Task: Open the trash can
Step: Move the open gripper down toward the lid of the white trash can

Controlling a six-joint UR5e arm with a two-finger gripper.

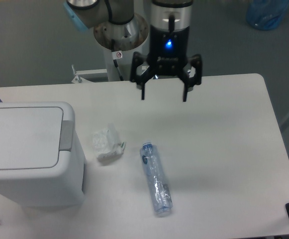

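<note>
In the fixed camera view, the large boxy white plastic trash can with a flat lid is standing at the left edge of the counter, near the front corner. Its lid is lying shut and its grey push tab is looking untouched, so I judge the opening is not yet begun. The black two-finger pincer is hanging over the rear edge, spread wide and holding nothing. The trash can is sitting well apart from it, toward the front left.
</note>
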